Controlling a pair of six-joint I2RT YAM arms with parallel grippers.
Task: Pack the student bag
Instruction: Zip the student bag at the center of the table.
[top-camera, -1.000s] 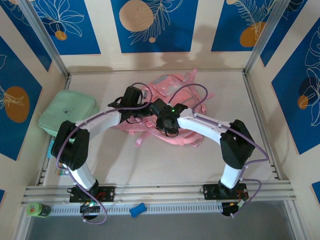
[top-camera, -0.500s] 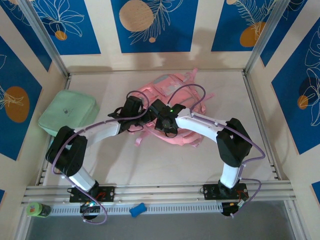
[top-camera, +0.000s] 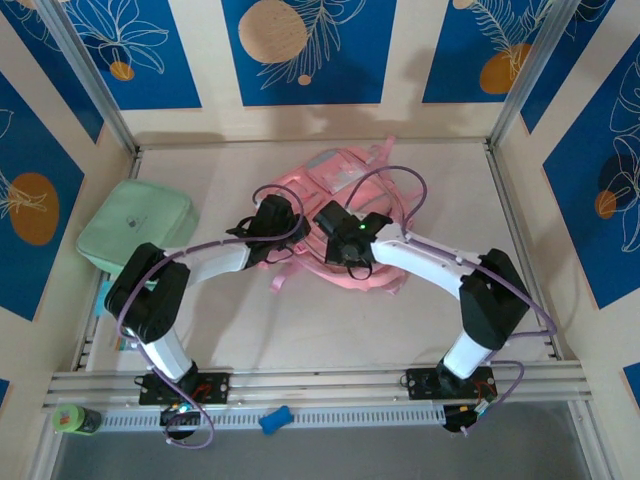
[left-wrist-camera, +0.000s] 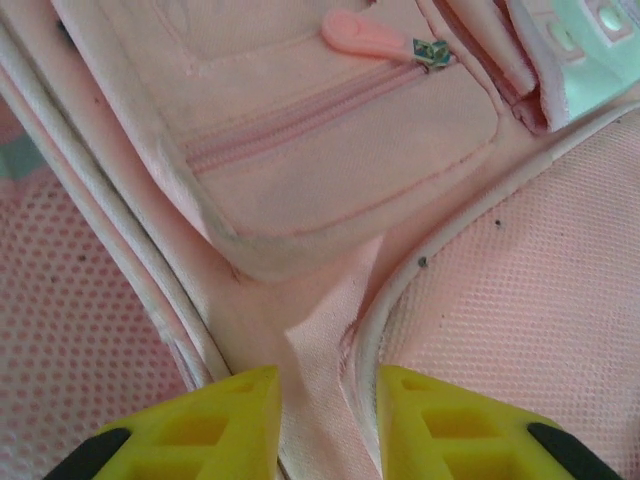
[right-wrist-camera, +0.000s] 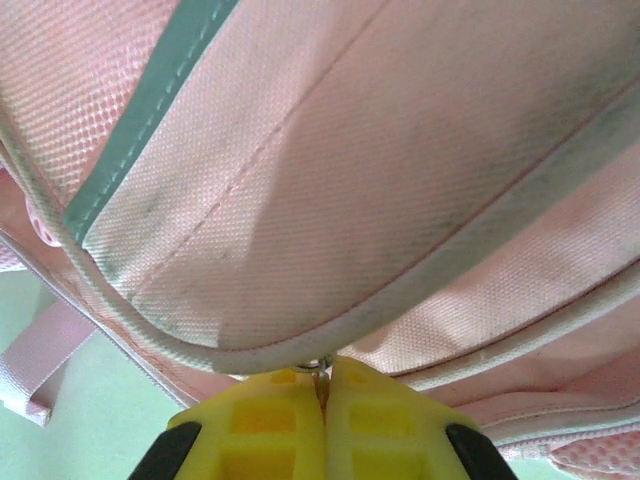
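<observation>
Honestly, I am judging this as an early stage of the packing. The student bag (top-camera: 340, 170) is lying flat on the table (top-camera: 330, 330), toward the back and middle, with both of my arms reaching over it. My right claw (right-wrist-camera: 322, 385) is pressing its fingers together on a small metal piece at the bag's edge seam, which I am taking for a zip pull (right-wrist-camera: 320, 366), so I am reading this as work at opening a compartment. My left claw (left-wrist-camera: 325, 420) is sitting with its fingers a little apart and a fold of pink cloth running between them; I cannot tell whether it is gripping that fold or only straddling it. The small pocket (left-wrist-camera: 330, 150) ahead of it is looking zipped shut. Nothing is showing as going into the bag, and the green soft case (top-camera: 135, 232) is lying well apart to the left. So opening, loading and closing are all looking like work left to do.
</observation>
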